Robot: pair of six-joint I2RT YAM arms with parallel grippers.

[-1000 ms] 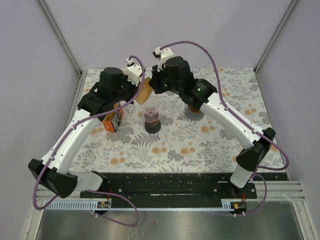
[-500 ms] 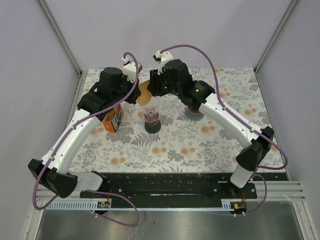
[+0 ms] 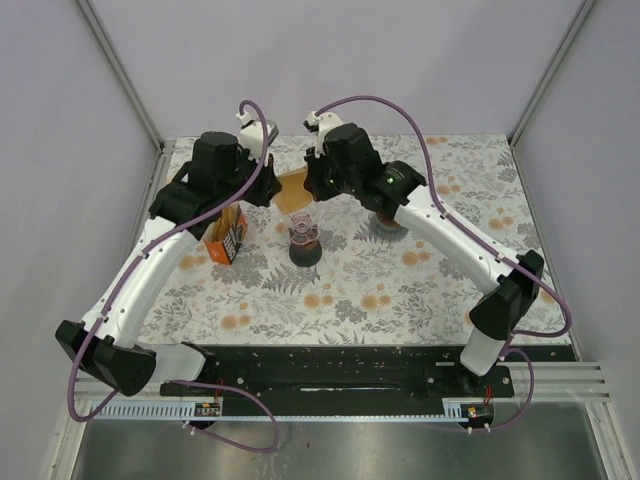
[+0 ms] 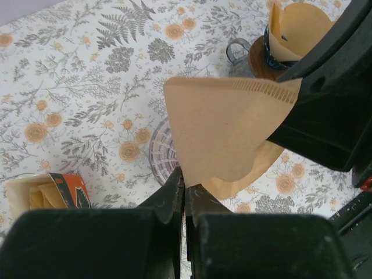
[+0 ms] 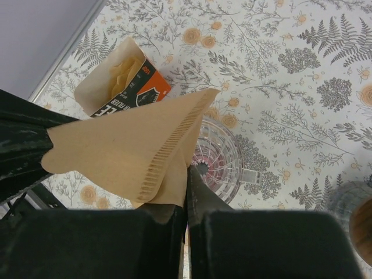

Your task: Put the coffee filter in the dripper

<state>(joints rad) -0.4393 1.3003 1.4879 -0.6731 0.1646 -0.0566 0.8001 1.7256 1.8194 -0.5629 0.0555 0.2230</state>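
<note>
A brown paper coffee filter [image 3: 292, 187] hangs in the air between my two grippers, above the clear glass dripper [image 3: 302, 236] on its dark base. My left gripper [image 3: 271, 186] is shut on the filter's left corner. My right gripper [image 3: 312, 186] is shut on its right edge. In the left wrist view the filter [image 4: 226, 131] fans out from my left gripper [image 4: 186, 187], with the dripper [image 4: 161, 152] below it. In the right wrist view the filter [image 5: 128, 142] spreads left from my right gripper [image 5: 187, 174], over the dripper [image 5: 220, 160].
An open orange filter box [image 3: 228, 236] stands left of the dripper; it also shows in the right wrist view [image 5: 125, 81]. A second dripper holding a filter [image 4: 290, 35] sits on a grey mug [image 3: 388, 222] to the right. The floral table [image 3: 400, 290] reaches the side walls.
My right gripper has moved slightly down, with the filter still between both grippers. The filter now lies flatter, stretched between the two.
</note>
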